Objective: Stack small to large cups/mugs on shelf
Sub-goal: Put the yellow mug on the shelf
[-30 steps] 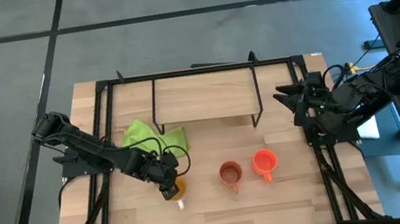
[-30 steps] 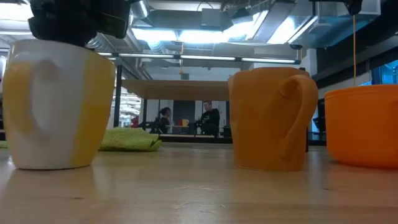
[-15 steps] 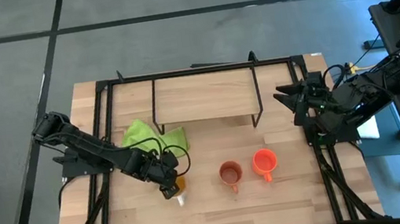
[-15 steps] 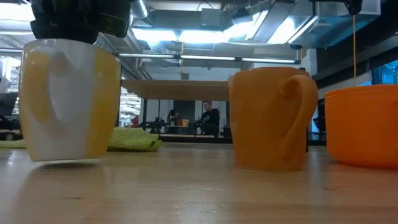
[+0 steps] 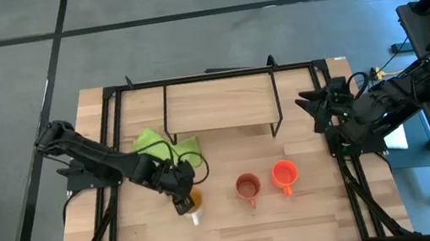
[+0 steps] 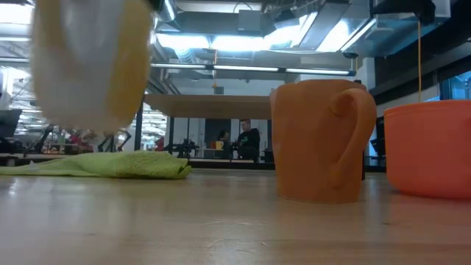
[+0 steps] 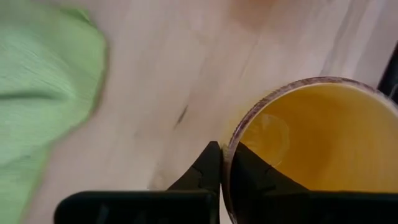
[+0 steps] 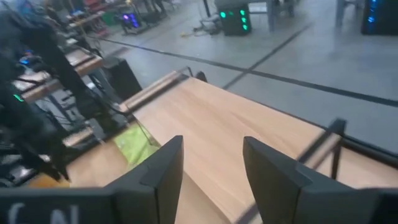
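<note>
My left gripper [image 5: 182,200] is over the table's near middle, shut on the yellow-orange mug [image 5: 192,199] [image 6: 92,62] with a white handle [image 5: 194,217]. The brownish-orange mug [image 5: 248,187] [image 6: 320,140] and the red-orange mug [image 5: 284,175] [image 6: 430,147] stand upright on the tabletop to its right. The shelf [image 5: 217,103] [image 6: 210,105] stands on its black wire legs at the far middle. My right gripper [image 5: 306,111] [image 8: 211,168] waits open at the table's right edge, beside the shelf. My left gripper pinches the yellow-orange mug's rim [image 7: 226,149], one finger [image 7: 245,171] inside the cup and the other [image 7: 208,171] outside its wall. The fingers come from above, pointing down. The mug hangs below them, lifted clear of the table in the low view.
A green cloth [image 5: 163,145] [image 6: 110,163] lies flat left of the shelf's near left leg, just behind my left gripper. Black frame rails [image 5: 344,169] run along the table's left and right sides. Bare wood [image 5: 256,225] lies near the front edge.
My left gripper has risen, staying shut on the yellow-orange mug's rim. The mug stood on the table a second ago, tipped as it came off half a second ago, and now hangs clear above the tabletop. The other two mugs have kept still, and my right arm has shifted slightly.
</note>
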You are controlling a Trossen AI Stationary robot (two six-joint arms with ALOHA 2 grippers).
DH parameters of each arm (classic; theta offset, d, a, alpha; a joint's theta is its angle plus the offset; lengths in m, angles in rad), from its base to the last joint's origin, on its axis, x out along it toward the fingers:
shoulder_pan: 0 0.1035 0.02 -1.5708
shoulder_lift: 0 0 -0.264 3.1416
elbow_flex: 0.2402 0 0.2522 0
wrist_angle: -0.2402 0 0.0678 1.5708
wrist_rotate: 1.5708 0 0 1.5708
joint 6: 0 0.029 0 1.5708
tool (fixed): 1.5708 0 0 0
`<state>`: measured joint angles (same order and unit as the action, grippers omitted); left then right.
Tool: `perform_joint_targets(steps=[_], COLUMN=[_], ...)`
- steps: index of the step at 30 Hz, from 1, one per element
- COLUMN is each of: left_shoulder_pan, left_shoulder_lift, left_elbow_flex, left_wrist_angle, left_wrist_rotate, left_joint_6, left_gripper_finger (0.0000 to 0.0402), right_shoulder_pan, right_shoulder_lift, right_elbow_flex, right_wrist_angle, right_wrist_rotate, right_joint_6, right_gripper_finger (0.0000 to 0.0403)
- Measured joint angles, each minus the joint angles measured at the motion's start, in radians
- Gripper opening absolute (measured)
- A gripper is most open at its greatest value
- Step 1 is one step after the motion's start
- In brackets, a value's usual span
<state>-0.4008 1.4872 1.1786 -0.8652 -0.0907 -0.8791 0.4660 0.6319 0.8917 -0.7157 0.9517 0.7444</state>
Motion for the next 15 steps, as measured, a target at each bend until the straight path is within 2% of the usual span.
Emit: perform_joint_targets(steps=[3,8,15], left_shoulder_pan=[0.046,0.157,0.394], left_shoulder_lift=[0.0,-0.002,0.034], left_elbow_flex=[0.158,0.402,0.578], left_wrist_angle=[-0.139,-0.368,-0.547], left_wrist_rotate=[-0.03,-0.159,-0.212], left_joint_6=[0.073,0.229,0.544], left_gripper_finger=[0.001,0.001,0.001], right_shoulder_pan=[0.0,0.0,0.0], right_shoulder_lift=[0.0,0.007,0.041], right_elbow_flex=[0.0,0.0,0.0], right_wrist_angle=[-0.062,-0.147,-0.197], right_wrist_rotate=[0.0,0.005,0.016], right_joint_6=[0.061,0.139,0.197], right_gripper_finger=[0.0168,0.0168,0.0168])
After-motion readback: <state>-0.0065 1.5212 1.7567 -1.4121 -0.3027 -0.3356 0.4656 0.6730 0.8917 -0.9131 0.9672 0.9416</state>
